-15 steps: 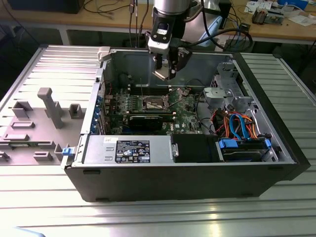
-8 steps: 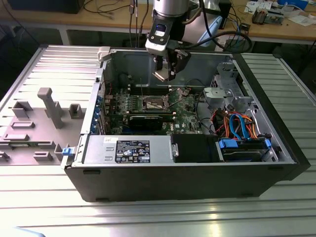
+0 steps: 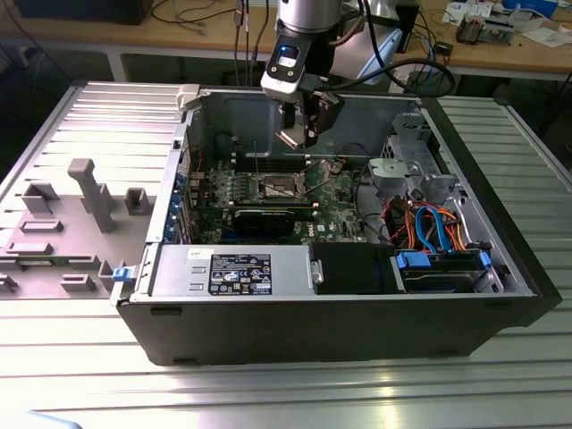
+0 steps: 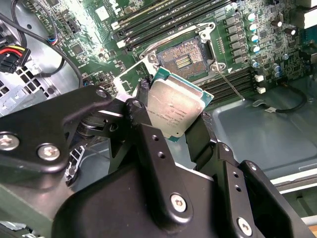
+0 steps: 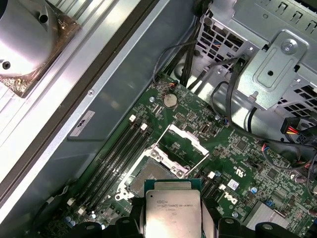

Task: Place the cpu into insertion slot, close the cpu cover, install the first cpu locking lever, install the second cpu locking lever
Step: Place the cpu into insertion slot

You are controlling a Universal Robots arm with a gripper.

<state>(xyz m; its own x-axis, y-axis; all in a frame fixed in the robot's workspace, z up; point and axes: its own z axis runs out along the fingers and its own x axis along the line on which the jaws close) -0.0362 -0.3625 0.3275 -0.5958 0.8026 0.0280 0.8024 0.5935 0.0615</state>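
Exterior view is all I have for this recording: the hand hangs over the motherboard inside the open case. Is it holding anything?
Observer: Yes. In both wrist views the hand grips the cpu by two opposite edges, clear of the board.
Operator: Is the insertion slot free?
Observer: In the second wrist view the insertion slot is empty, its contact field bare.
Operator: And the cpu cover?
Observer: In the first wrist view the cpu cover stands swung up, off the slot.
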